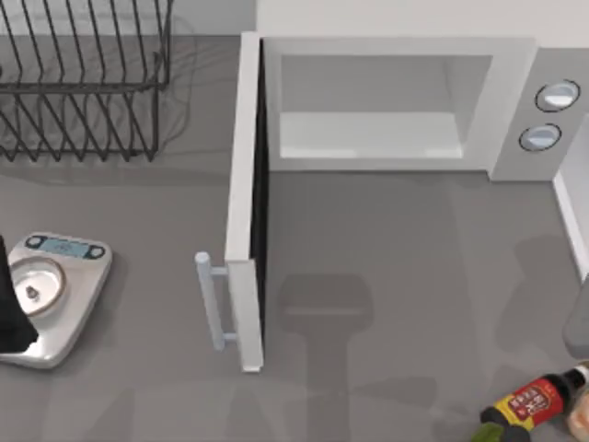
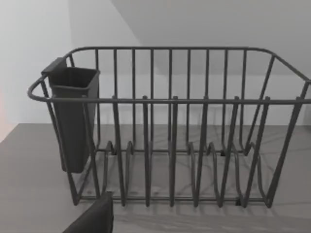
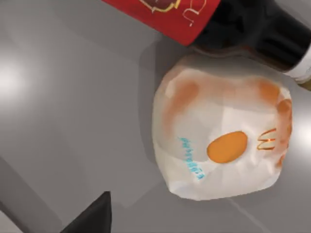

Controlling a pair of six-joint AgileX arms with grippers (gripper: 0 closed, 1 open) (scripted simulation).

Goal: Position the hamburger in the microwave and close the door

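Right wrist camera looks straight down at the hamburger (image 3: 221, 145), wrapped and sitting on the table touching the bottle (image 3: 233, 22); can't tell how either gripper's set; microwave (image 1: 386, 101) door (image 1: 247, 198) hangs wide open; a sloppy grab could knock that bottle rolling.

Simulated kitchen counter: open microwave (image 1: 396, 101), wire dish rack (image 1: 83, 83), kitchen scale (image 1: 51, 295), sauce bottle (image 1: 538, 401).
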